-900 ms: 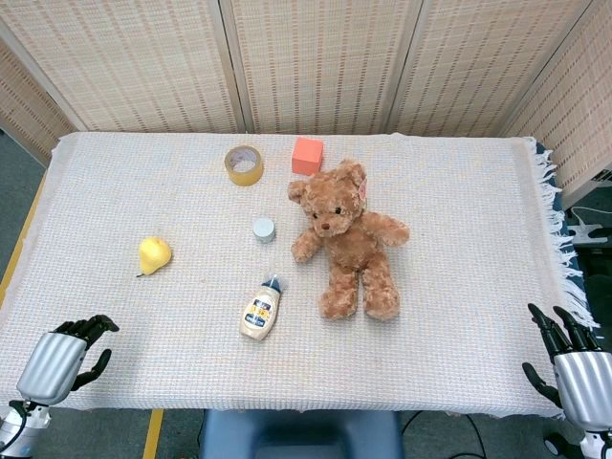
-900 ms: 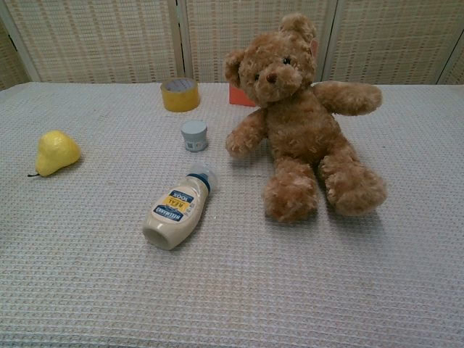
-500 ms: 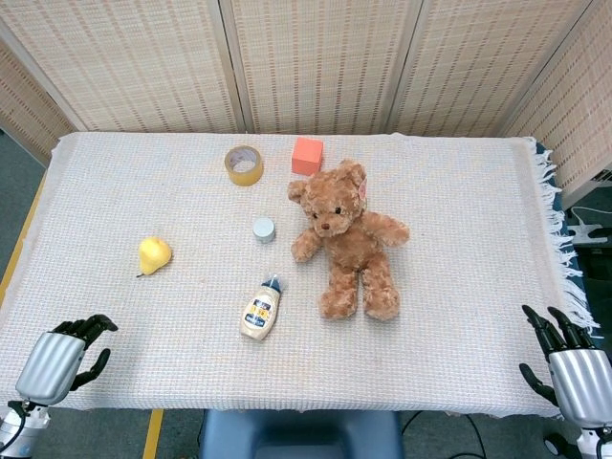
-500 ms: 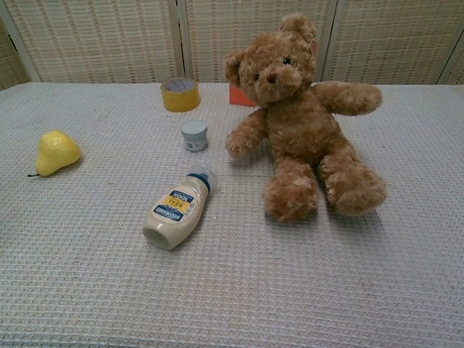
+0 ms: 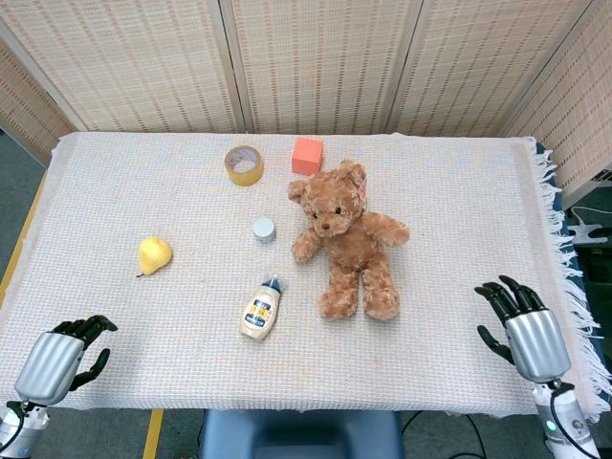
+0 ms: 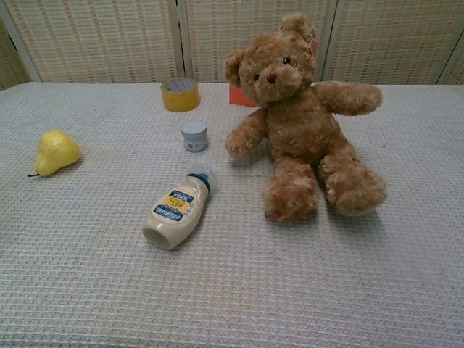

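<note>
Now right hand [image 5: 524, 328] open, fingers spread, holds nothing, near desk [image 5: 459, 191] front right corner. Nearest: bear [image 5: 347, 234]. Likely soft, light, squishy; grab round belly. Left hand [image 5: 59, 354] curled, empty.

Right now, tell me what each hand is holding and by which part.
Nothing is held. The left hand sits with fingers curled at the near left table edge; the right hand is empty, fingers spread, right of the teddy bear.
</note>
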`<state>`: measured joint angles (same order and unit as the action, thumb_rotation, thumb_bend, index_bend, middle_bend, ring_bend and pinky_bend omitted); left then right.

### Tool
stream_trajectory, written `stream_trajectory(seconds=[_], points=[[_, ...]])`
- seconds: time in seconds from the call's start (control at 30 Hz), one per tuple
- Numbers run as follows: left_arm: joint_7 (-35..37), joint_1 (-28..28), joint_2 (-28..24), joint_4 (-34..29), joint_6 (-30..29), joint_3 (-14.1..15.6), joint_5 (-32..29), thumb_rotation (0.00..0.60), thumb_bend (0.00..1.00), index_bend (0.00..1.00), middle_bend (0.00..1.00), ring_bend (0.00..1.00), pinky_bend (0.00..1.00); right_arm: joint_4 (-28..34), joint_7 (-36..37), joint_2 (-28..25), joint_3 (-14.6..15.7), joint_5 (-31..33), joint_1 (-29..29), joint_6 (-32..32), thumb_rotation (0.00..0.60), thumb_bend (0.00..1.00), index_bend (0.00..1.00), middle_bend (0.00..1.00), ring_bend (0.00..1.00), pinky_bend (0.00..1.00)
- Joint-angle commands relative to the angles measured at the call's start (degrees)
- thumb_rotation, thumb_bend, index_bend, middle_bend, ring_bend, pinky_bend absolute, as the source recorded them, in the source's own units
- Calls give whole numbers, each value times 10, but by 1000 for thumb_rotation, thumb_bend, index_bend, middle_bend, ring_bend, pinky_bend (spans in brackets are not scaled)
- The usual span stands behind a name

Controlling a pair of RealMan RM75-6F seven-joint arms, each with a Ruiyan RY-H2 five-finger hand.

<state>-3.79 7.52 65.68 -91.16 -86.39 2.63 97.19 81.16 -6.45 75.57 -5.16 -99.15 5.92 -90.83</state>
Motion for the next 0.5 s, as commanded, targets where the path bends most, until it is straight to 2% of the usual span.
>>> stream_trajectory(seconds=[0.03,0.17,0.33,0.5], points=[[-4,3,1,-1,9,0,-3,600,429,373,340,422,484,23,-68,17,-24,10,39,47,600,119,264,261,175,313],[-8,5,0,-3,19,4,-5,600,428,373,355,423,485,31,-117,32,-40,24,72,86,600,123,258,297,231,334],[-3,3,-3,-3,13,4,-2,600,428,373,376,428,485,19,-158,61,-49,35,106,119,600,140,258,300,234,335],[3,4,-5,-5,16,3,-5,600,428,373,387,429,486,4,-185,90,-59,55,134,146,600,200,258,300,234,335]])
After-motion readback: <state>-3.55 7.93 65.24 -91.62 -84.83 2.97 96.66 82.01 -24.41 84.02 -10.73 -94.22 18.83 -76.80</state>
